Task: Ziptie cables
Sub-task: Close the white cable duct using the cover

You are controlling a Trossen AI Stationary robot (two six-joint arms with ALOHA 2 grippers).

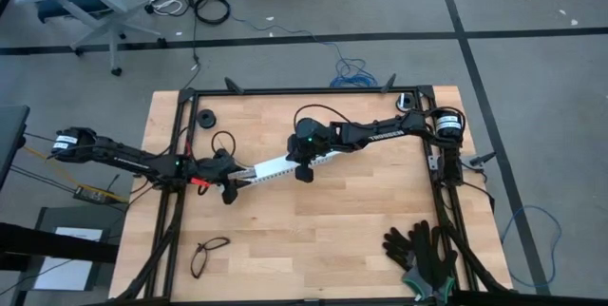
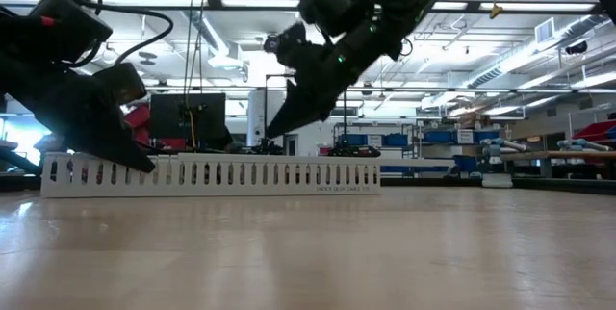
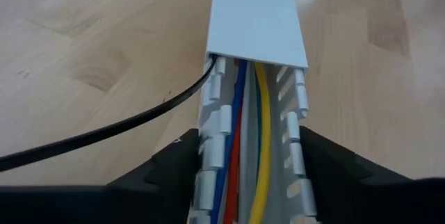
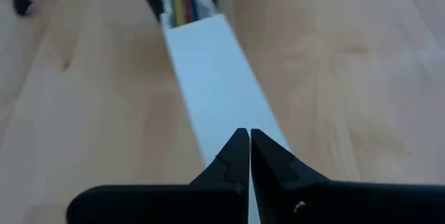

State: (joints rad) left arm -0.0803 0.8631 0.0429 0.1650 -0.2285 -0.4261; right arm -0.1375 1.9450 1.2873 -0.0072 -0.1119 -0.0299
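Wooden table [image 1: 313, 220]: a white slotted cable duct [image 2: 212, 173] lies across its middle, a smooth white cover [image 4: 212, 78] over most of its length. The cables [image 3: 243, 154], blue, red, green and yellow, run inside the duct's uncovered end; no ziptie is visible.

Left gripper [image 3: 243, 172] is at that open end, fingers spread to either side of the slotted walls, not visibly clamped. A thin black cord [image 3: 104, 130] leaves the duct beside it.

Right gripper [image 4: 249, 156] is clenched, empty, its tips hovering above the cover near the far end.

Judgement: the step is seating or closing the duct over the wires. Next move likely needs the left fingers to pinch the walls together while the right holds the cover down.
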